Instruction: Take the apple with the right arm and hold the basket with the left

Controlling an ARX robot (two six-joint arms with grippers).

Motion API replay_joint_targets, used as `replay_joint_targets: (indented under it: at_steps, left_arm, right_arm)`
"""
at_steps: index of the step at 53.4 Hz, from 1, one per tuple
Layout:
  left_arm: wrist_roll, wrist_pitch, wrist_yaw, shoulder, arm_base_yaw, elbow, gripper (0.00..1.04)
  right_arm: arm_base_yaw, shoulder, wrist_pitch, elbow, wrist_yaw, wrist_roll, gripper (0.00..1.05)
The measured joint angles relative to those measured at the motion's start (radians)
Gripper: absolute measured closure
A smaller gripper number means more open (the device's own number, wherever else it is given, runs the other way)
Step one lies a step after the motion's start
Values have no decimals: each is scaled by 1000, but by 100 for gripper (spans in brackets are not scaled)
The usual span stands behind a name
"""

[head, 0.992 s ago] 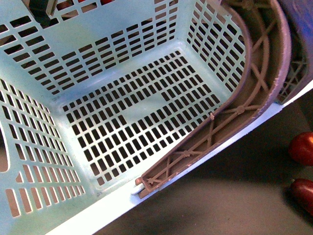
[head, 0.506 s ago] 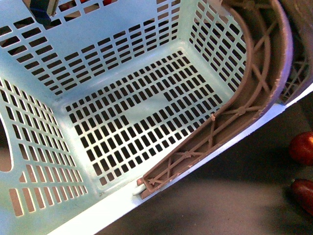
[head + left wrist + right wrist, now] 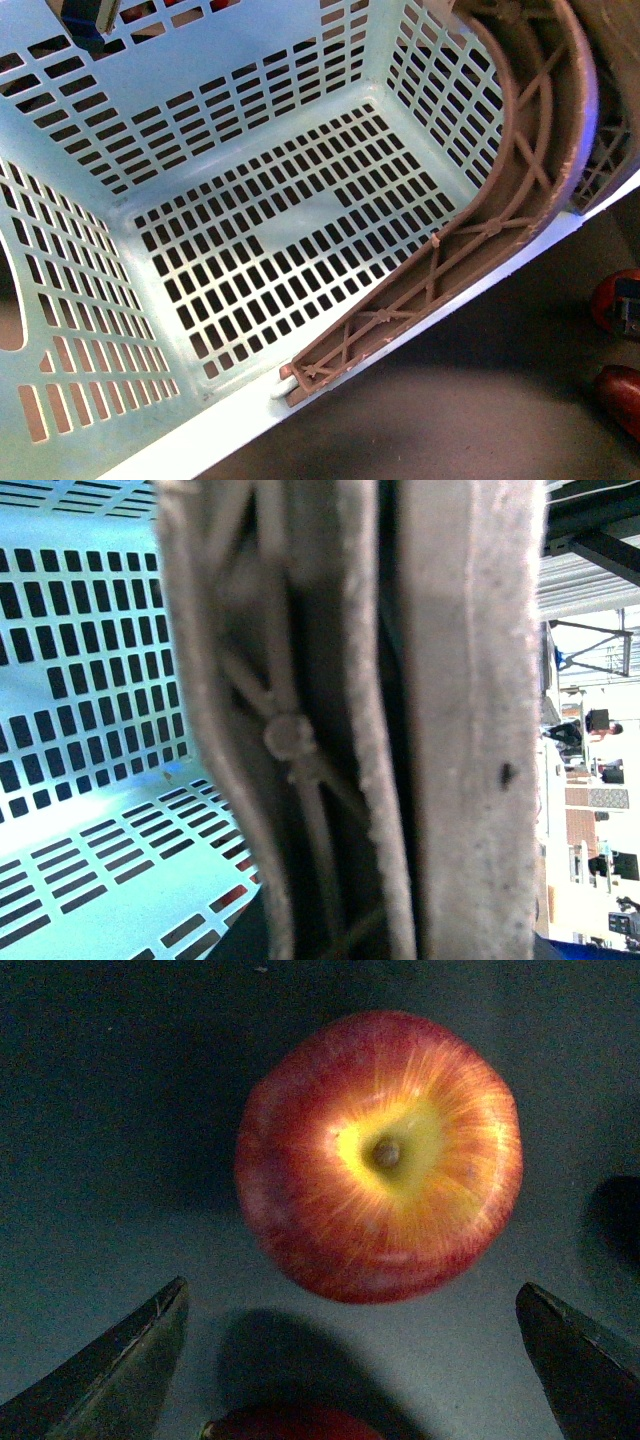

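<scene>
The light blue slotted basket [image 3: 250, 240] fills the front view, tilted, with its brown handle [image 3: 520, 190] folded along the right rim. That handle [image 3: 440, 720] fills the left wrist view close up; my left gripper is shut on it, its fingers hidden. The apple [image 3: 380, 1155], red with a yellow stem hollow, lies on the dark table right under my open right gripper [image 3: 352, 1288]. Both dark fingertips [image 3: 150, 1350] stand wide apart, not touching it. In the front view the apple [image 3: 608, 295] shows at the right edge, partly covered by a grey piece of the gripper.
A darker maroon fruit [image 3: 622, 392] lies just in front of the apple, and its top also shows in the right wrist view [image 3: 290, 1425]. The dark table [image 3: 480, 400] runs along the basket's right side. Red shapes show through the basket's far wall.
A grey part of my right gripper has come in over the apple at the front view's right edge. The basket shifted slightly a second ago and has since held still.
</scene>
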Motion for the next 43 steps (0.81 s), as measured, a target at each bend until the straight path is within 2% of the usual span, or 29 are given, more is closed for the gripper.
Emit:
replay_joint_targets:
  at_steps: [25,32,43]
  left_arm:
    - [0,0,0,0,0,0,90]
    - [0,0,0,0,0,0,90]
    - [0,0,0,0,0,0,90]
  right_arm:
    - [4,100,-71,163,18,20,9]
    - [6,110,-71,165,18,26,23]
    - [5,102,-52,149,11,31,25]
